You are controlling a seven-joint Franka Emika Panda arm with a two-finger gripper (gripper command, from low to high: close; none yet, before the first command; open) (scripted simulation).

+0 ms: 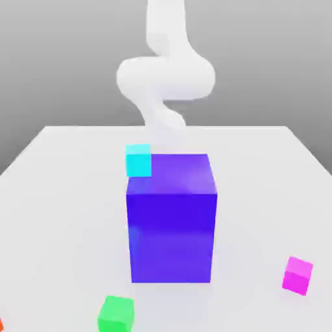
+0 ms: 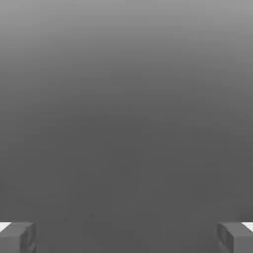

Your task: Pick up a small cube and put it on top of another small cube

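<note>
Near the exterior view's right front corner of the worktop (image 1: 58, 194), the small cube (image 1: 297, 275) rests, well apart from the big blue-violet block (image 1: 172, 220). The tool (image 2: 126, 237) gapes wide, holding nothing.

The big blue-violet block (image 1: 172, 217) stands in front of the white arm (image 1: 165, 74), hiding its lower part and base, while the arm's upper end runs off the top edge of the exterior view. The small cyan cube covers the back left corner of the block's top. At the bottom corner on the exterior view's left, an orange-red sliver (image 1: 1, 324) is cut off, perhaps another cube. In the hand view, the fingertips (image 2: 17, 237) are cropped by the frame's corners.
</note>
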